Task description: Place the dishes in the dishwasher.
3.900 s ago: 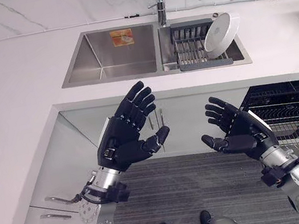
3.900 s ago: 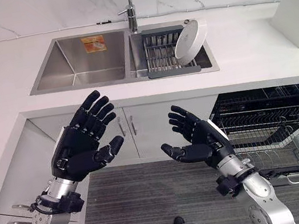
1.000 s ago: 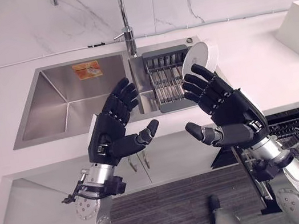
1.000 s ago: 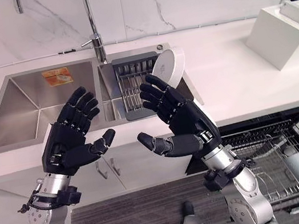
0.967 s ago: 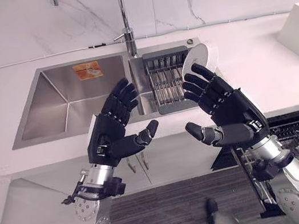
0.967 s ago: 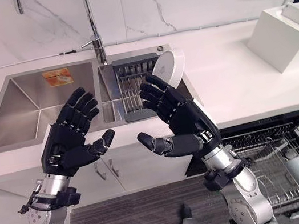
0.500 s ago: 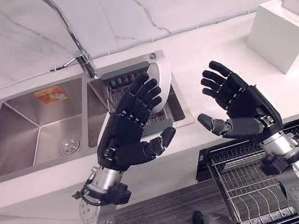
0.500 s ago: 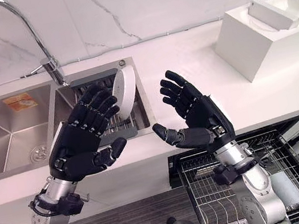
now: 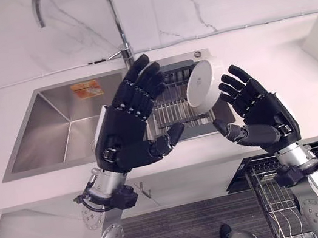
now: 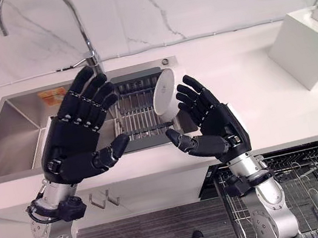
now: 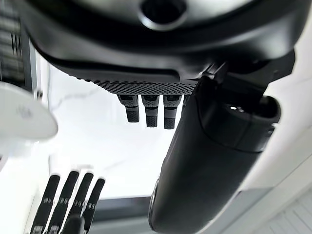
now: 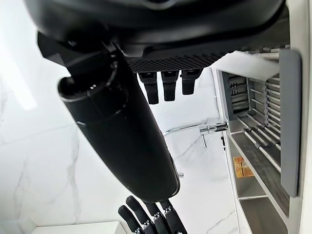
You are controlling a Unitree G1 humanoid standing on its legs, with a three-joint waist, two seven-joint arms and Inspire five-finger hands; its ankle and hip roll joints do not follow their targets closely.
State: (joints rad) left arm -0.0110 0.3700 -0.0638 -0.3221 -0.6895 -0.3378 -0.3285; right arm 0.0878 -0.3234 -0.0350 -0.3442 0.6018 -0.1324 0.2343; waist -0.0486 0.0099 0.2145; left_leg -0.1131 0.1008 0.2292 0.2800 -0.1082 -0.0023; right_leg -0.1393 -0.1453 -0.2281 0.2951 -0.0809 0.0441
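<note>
Right: white plate (image 9: 205, 85) stands on edge in the sink's drying rack (image 10: 137, 118). Left hand (image 9: 125, 132) and right hand (image 9: 259, 118) hover spread, empty. Pinch the rim, lift straight up clear of the tines.

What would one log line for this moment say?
left hand: open, raised | right hand: open, raised | plate: in sink rack, unheld

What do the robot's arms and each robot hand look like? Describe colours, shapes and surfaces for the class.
Each robot hand, left and right, is dark, almost black, with jointed segmented fingers, a thick thumb and a blocky palm. The left wrist view shows a dotted, textured palm pad. Below each wrist a dark collar joins a rounded silver-grey forearm.
</note>
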